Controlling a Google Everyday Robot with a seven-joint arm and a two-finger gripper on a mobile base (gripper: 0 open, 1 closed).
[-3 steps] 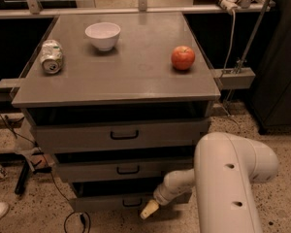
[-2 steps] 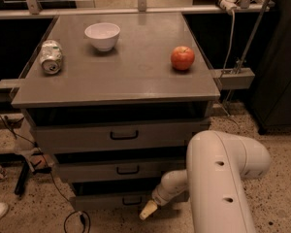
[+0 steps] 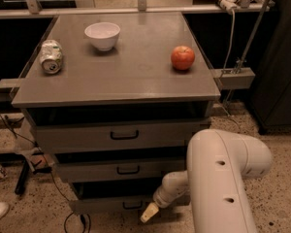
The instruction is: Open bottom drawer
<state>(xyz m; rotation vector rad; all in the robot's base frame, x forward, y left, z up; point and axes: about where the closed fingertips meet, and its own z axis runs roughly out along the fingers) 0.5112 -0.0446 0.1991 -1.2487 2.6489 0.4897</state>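
The bottom drawer (image 3: 106,205) is the lowest and narrowest grey front, with a small black bar handle (image 3: 132,206) at its centre. It stands out a little from the cabinet, with a dark gap above it. My white arm (image 3: 223,178) comes in from the lower right. My gripper (image 3: 149,212) with its pale tip is just right of and slightly below the handle, close against the drawer front.
Above are the middle drawer (image 3: 121,170) and the top drawer (image 3: 116,136). On the grey cabinet top (image 3: 131,81) lie a crushed can (image 3: 52,57), a white bowl (image 3: 103,35) and a red apple (image 3: 183,58). Cables (image 3: 72,221) lie on the speckled floor.
My arm has shifted left, its bulk covering more of the cabinet's right side. The gripper stays at the bottom drawer's handle.
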